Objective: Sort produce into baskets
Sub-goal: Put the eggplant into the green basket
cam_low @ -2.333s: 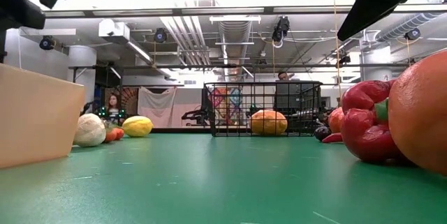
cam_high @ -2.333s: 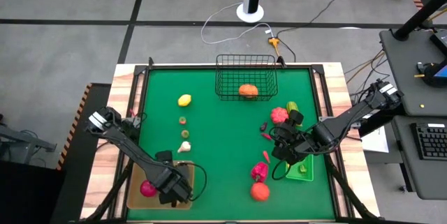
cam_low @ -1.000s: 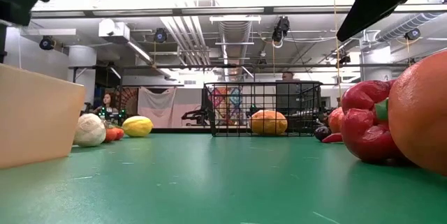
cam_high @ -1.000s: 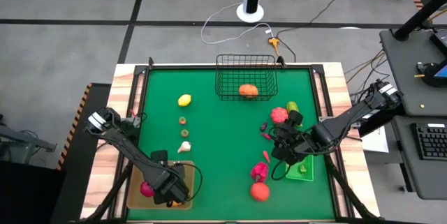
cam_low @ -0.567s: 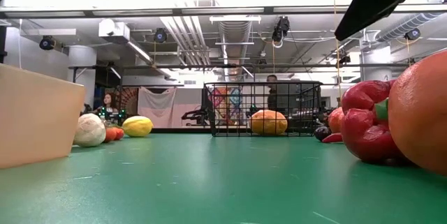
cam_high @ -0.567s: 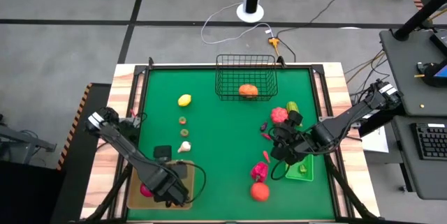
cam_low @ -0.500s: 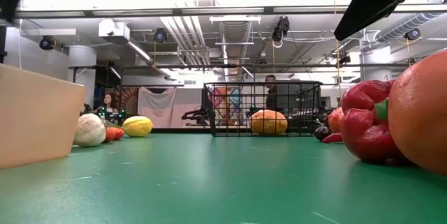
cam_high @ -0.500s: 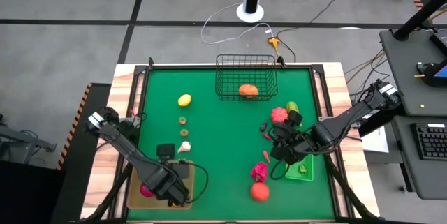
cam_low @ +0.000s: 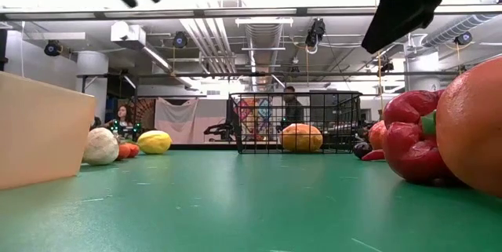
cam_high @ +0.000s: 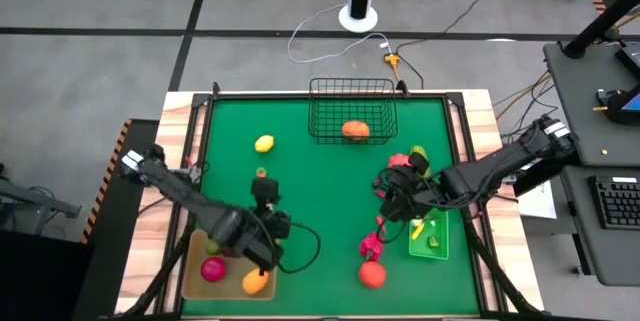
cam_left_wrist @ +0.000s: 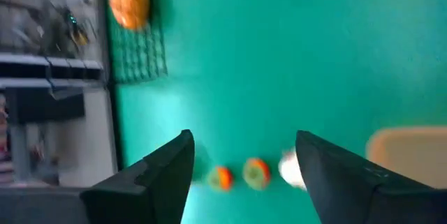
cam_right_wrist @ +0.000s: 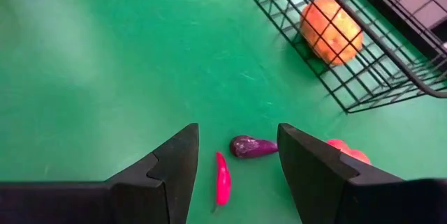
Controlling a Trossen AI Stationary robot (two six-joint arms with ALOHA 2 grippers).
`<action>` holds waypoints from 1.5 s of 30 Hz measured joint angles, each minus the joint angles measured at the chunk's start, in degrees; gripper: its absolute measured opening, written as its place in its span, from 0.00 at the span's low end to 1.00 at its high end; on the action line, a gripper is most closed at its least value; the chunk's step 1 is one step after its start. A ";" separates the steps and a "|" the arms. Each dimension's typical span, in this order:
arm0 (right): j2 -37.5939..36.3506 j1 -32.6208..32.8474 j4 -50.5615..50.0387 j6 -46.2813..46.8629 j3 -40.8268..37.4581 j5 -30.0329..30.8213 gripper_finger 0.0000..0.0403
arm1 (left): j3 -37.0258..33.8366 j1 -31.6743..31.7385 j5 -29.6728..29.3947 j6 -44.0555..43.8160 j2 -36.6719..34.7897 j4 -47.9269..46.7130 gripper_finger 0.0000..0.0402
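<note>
The tan tray [cam_high: 197, 283] at the table's near left corner now holds at least four pieces, a pink fruit [cam_high: 211, 269], an orange one [cam_high: 253, 282], a green one and a dark red one; a moment ago only the pink one could be seen there, under the arm. That reads as a finished drop, so one more piece is sorted. Also now in view: a yellow piece [cam_high: 416, 229] lies in the green bin [cam_high: 441, 248] by the right edge, next to a green one [cam_high: 433, 242].

Much is still loose on the mat [cam_high: 320, 191]: a lemon [cam_high: 264, 143] toward the far left, a red pepper [cam_high: 370, 247] and an orange [cam_high: 372, 274] near the front edge, and a red chilli [cam_right_wrist: 222, 178] and small purple aubergine [cam_right_wrist: 253, 146] right of centre. One orange fruit [cam_high: 354, 129] sits in the wire basket [cam_high: 352, 111] at the far edge.

The left gripper [cam_high: 266, 213] has lifted off the tray and swung toward the mat's middle left, fingers apart and empty. The right gripper [cam_high: 392, 199] still hangs above the chilli and aubergine, fingers apart, holding nothing.
</note>
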 joint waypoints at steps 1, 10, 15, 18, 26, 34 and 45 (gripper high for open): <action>0.00 -0.64 0.00 -0.01 0.00 -0.34 0.46 | -1.14 0.83 -0.67 1.90 -1.36 2.39 0.55; 0.00 -4.97 0.00 -1.97 0.00 -1.99 0.46 | -22.16 6.83 6.57 15.88 -18.69 37.24 0.45; 0.00 -6.35 0.04 -8.61 0.00 -1.56 0.46 | -34.78 8.64 11.22 14.29 -27.13 55.05 0.42; 0.00 -6.46 0.07 -18.56 0.00 -1.41 0.46 | -40.06 8.71 8.54 12.78 -30.27 63.16 0.41; 0.00 -9.51 1.57 -30.47 0.00 -5.63 0.46 | -45.47 8.75 -8.56 9.13 -34.70 67.38 0.40; 2.39 -14.90 1.55 -39.55 0.00 -12.99 0.46 | -43.81 8.75 -14.86 7.81 -35.49 67.61 0.40; 13.07 -17.91 0.92 -55.15 0.00 -16.67 0.46 | -44.43 8.75 -14.78 7.40 -35.36 67.28 0.40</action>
